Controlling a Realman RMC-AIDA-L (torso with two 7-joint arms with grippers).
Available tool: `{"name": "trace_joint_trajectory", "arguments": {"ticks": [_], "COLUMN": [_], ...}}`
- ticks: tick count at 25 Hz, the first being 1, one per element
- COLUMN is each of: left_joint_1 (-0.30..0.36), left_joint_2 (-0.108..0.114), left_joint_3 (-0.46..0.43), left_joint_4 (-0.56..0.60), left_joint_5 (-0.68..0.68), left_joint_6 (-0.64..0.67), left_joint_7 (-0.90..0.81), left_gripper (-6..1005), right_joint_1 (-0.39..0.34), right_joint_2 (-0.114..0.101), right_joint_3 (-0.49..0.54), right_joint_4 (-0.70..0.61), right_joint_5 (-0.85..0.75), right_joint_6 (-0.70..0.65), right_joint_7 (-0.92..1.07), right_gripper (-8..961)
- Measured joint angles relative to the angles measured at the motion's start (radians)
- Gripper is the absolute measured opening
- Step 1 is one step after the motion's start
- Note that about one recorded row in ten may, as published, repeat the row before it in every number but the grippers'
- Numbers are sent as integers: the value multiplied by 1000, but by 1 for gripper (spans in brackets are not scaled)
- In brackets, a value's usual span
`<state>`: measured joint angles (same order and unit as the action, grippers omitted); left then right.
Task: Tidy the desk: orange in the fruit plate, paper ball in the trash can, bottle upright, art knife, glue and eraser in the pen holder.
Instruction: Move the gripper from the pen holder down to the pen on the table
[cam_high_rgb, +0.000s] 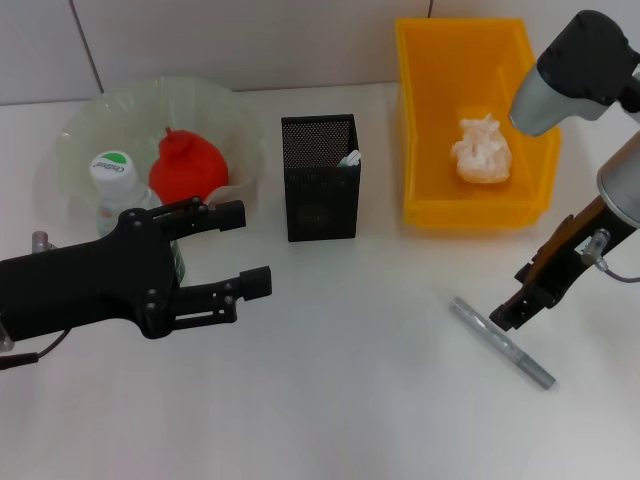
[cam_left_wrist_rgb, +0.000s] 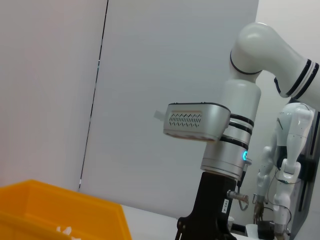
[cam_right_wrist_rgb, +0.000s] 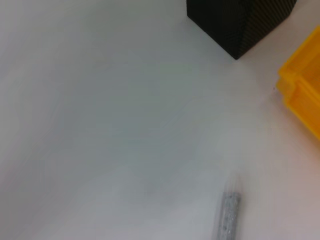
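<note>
Table top: white, matte, plain; it fills the lower part of the head view.
Table top, right wrist view: same white surface seen close, with a faint grey shading across it.
Back wall: pale grey panels, meeting the table's far edge.
Panel seam: thin dark line, slanting down the wall at the upper left.
Wall, left wrist view: flat, light grey.
Line on that wall: thin, dark, running top to bottom, slightly tilted.
</note>
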<state>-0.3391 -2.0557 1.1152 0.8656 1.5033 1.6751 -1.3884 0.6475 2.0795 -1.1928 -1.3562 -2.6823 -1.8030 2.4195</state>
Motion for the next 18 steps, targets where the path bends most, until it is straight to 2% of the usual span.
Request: {"name": "trace_joint_trajectory", "arguments": {"ticks": [18], "left_joint_1": [-1], "left_joint_2": [-2], "left_joint_3": [0], "left_joint_4": [1], "left_joint_5": [0], "left_joint_6": [3], "left_joint_7": [0], "left_gripper": [802], "right_joint_1": [48], "right_joint_2": [-2], "right_joint_3": [-50], "right_joint_4": [45], "right_joint_5": [-33], "right_joint_6": [-38], "right_joint_7": [78], "right_gripper": [684]}}
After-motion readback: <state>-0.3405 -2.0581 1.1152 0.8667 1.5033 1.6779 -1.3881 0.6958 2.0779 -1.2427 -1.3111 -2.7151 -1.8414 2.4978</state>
